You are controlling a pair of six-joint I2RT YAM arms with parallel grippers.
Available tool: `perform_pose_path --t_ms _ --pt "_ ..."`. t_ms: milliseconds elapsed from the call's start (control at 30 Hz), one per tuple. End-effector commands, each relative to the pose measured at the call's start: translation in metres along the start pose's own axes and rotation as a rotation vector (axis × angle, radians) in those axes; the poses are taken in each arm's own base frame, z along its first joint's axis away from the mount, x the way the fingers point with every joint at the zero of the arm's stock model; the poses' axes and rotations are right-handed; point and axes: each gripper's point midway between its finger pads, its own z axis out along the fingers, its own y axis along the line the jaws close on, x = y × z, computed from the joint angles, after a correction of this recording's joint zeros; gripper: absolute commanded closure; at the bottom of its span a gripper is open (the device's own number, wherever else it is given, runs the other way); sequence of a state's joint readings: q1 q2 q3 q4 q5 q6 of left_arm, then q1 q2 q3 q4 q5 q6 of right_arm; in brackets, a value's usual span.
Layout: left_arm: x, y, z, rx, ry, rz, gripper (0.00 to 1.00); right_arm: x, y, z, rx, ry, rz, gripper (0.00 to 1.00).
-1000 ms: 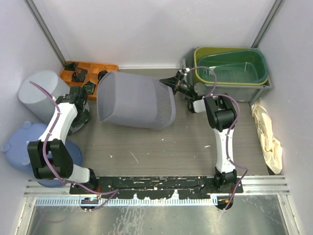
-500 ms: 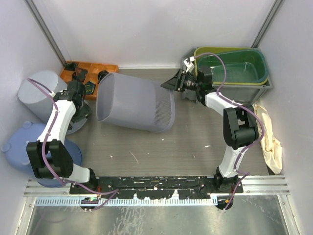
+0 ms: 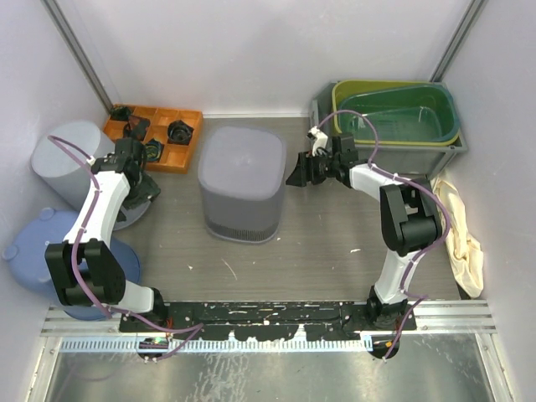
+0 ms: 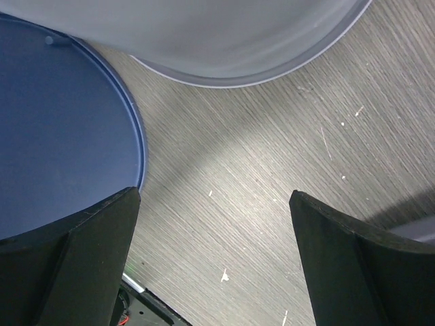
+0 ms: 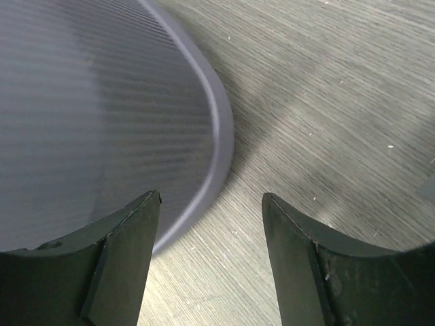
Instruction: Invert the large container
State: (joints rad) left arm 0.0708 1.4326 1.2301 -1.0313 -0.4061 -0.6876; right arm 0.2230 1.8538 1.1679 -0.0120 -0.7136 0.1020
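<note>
The large container [image 3: 243, 180] is a grey ribbed bin standing in the middle of the table with its closed base up and its rim on the wood. My right gripper [image 3: 297, 174] hangs just to its right, open and holding nothing. In the right wrist view the container's ribbed wall [image 5: 88, 115] and rim fill the left, and the right gripper [image 5: 211, 204] frames bare table beside the rim. My left gripper [image 3: 141, 199] is far to the left, open and empty. The left gripper [image 4: 214, 231] looks down on bare wood.
A smaller grey bin [image 3: 67, 159] and a blue lid [image 3: 33, 251] sit at the left edge; both show in the left wrist view as the bin [image 4: 224, 41] and lid [image 4: 54, 136]. An orange parts tray [image 3: 151, 130] lies back left. A green tub [image 3: 394, 121] and cloth [image 3: 459, 226] are at right.
The large container went from lying tilted on its side to standing base up. My right gripper let go of its rim, opened, and dropped back beside it. The left arm barely moved.
</note>
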Motion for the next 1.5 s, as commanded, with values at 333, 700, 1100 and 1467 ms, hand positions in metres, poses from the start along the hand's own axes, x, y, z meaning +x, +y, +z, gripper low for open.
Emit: perform_pose_path --t_ms 333,700,1100,1467 --pt "-0.064 -0.052 -0.162 0.728 -0.383 0.028 0.05 -0.056 0.046 -0.089 0.072 0.139 -0.503 0.31" --pt "0.013 -0.04 -0.395 1.54 -0.52 0.517 0.02 0.053 0.114 -0.18 -0.206 0.629 -0.801 0.3" --pt "0.014 -0.011 -0.355 1.302 -0.55 0.424 0.0 0.062 0.272 -0.162 -0.694 0.371 -0.74 0.19" --pt "0.026 -0.028 -0.33 1.32 -0.452 0.414 0.0 0.059 0.272 0.002 0.037 0.139 -0.794 0.0"
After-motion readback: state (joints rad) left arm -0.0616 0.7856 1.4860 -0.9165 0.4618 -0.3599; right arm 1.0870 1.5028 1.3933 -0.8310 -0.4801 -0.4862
